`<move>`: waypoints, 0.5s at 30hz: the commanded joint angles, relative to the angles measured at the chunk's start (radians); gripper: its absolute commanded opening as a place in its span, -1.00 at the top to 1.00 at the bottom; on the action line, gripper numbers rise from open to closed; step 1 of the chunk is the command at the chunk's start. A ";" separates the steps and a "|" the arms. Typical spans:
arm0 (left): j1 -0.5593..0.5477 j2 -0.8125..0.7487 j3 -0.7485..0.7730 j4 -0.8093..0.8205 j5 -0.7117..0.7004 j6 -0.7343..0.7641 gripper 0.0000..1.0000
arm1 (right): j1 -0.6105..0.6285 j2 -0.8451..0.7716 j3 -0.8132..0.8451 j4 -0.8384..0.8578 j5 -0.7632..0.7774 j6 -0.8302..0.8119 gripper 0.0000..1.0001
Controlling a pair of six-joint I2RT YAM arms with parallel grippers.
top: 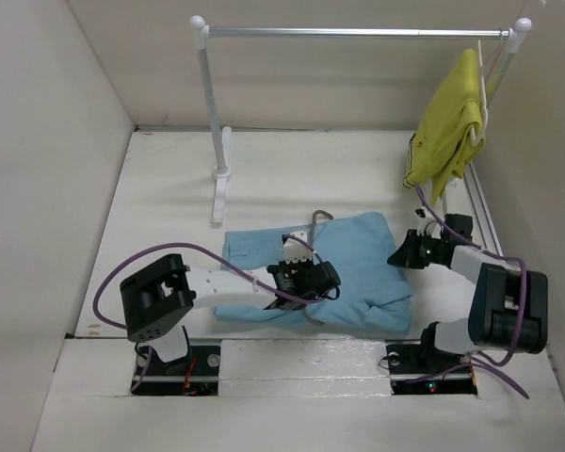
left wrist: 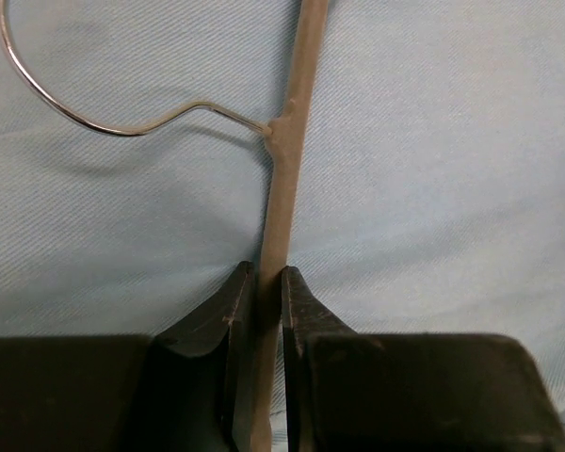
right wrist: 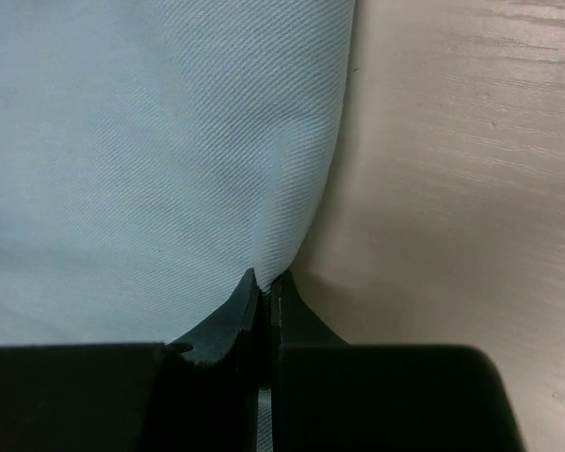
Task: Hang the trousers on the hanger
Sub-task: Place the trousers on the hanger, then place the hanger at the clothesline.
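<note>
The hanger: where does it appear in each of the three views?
Top external: the hanger lies on the trousers, at the centre.
Left wrist: centre, its bar clamped in the left gripper, hook at top left.
Right wrist: not in it.
Shared landmark: the blue trousers.

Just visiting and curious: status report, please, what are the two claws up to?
Left claw shut on the wire hanger, over the trousers. Right claw shut on the trousers' edge. Nothing in the way.
</note>
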 commanded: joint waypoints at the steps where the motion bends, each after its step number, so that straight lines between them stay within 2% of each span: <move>1: -0.012 0.014 0.069 -0.233 -0.178 0.005 1.00 | 0.012 0.044 0.046 0.066 0.109 -0.084 1.00; 6: -0.078 -0.003 0.198 -0.301 -0.219 -0.009 1.00 | 0.023 -0.010 0.048 0.047 0.117 -0.075 0.97; 7: -0.088 -0.013 0.209 -0.305 -0.228 -0.011 1.00 | 0.023 -0.020 0.063 0.023 0.117 -0.077 0.77; 9: -0.100 -0.021 0.241 -0.316 -0.233 -0.011 1.00 | 0.044 -0.043 0.086 -0.013 0.099 -0.084 0.52; 10: -0.112 -0.033 0.250 -0.318 -0.245 -0.012 1.00 | 0.045 -0.053 0.097 -0.046 0.093 -0.086 0.25; 12: -0.112 -0.046 0.264 -0.318 -0.244 -0.006 1.00 | 0.057 -0.111 0.131 -0.085 0.073 -0.087 0.04; 13: -0.112 -0.061 0.265 -0.313 -0.244 -0.002 1.00 | 0.072 -0.142 0.143 -0.133 0.073 -0.081 -0.15; 15: -0.112 -0.078 0.267 -0.299 -0.244 0.006 1.00 | 0.106 -0.240 0.183 -0.177 0.079 -0.072 -0.27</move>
